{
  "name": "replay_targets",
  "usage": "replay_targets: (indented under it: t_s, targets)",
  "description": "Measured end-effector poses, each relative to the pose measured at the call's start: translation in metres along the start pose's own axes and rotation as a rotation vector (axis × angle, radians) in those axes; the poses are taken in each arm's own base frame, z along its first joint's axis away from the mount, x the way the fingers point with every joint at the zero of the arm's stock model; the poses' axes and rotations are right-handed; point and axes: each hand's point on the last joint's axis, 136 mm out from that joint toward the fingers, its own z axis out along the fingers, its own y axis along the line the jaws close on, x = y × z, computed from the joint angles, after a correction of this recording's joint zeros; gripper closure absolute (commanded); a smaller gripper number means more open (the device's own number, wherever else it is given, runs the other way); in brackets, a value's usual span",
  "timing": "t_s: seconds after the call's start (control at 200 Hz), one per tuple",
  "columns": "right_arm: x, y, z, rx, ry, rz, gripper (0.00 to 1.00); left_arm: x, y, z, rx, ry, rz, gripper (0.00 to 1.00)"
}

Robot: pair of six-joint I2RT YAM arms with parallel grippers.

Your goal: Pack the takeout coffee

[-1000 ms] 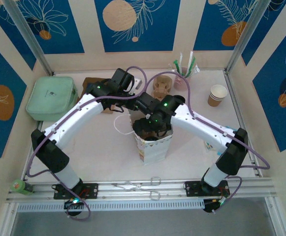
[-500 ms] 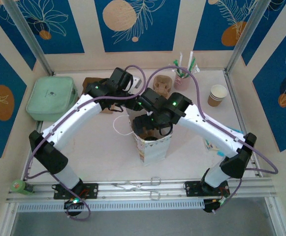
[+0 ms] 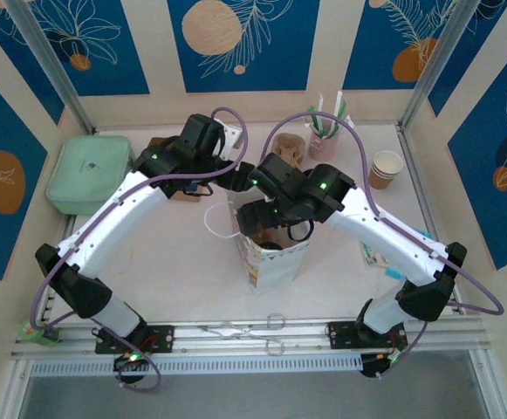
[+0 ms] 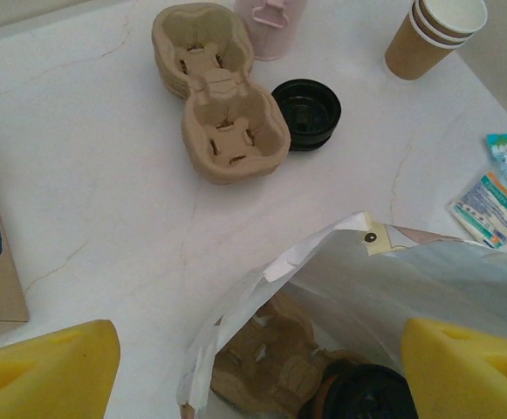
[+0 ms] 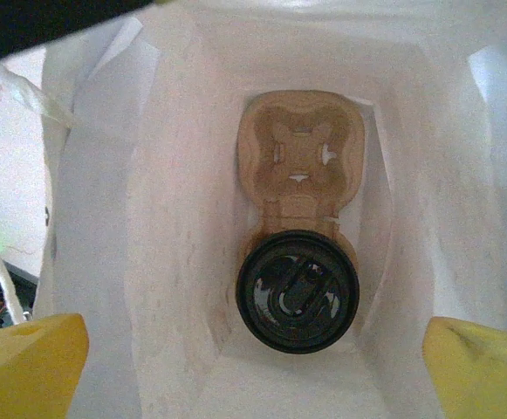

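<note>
The takeout coffee, a brown cup under a round black lid, stands upright in a pulp carrier at the bottom of the white paper bag. My right gripper hovers over the bag's mouth, open, with its yellow fingers far apart and nothing between them. My left gripper is open just behind the bag, straddling its back rim without pinching it. The coffee's lid peeks out below. From above, the bag stands mid-table under both wrists.
Behind the bag lie stacked pulp carriers, a loose black lid, the pink cup and nested paper cups. Packets lie to the right. A green case sits at back left, and scissors lie near the front rail.
My left gripper's jaws have spread wider and its wrist has drawn back a little. The right arm's elbow has swung out to the right while its gripper stays over the bag.
</note>
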Motion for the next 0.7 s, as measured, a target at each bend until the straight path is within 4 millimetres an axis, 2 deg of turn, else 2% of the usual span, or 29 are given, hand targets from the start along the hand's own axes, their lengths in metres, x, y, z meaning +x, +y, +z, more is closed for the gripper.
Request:
replay_targets:
  t_s: [0.165, 0.355, 0.575, 0.7]
  targets:
    - [-0.004, -0.002, -0.014, -0.013, -0.048, 0.004, 0.01, -0.005, -0.002, -0.012, 0.008, -0.032, -0.008, 0.15]
    - [-0.009, -0.008, -0.030, -0.022, -0.109, 0.016, 0.01, -0.019, -0.008, -0.037, 0.031, -0.116, -0.018, 0.12]
    - [-0.013, -0.022, -0.033, -0.006, -0.137, 0.051, 0.01, -0.022, -0.013, -0.060, 0.074, -0.182, -0.053, 0.11]
    - [-0.013, -0.034, -0.034, 0.013, -0.146, 0.082, 0.01, -0.019, -0.006, -0.067, 0.076, -0.203, -0.092, 0.10]
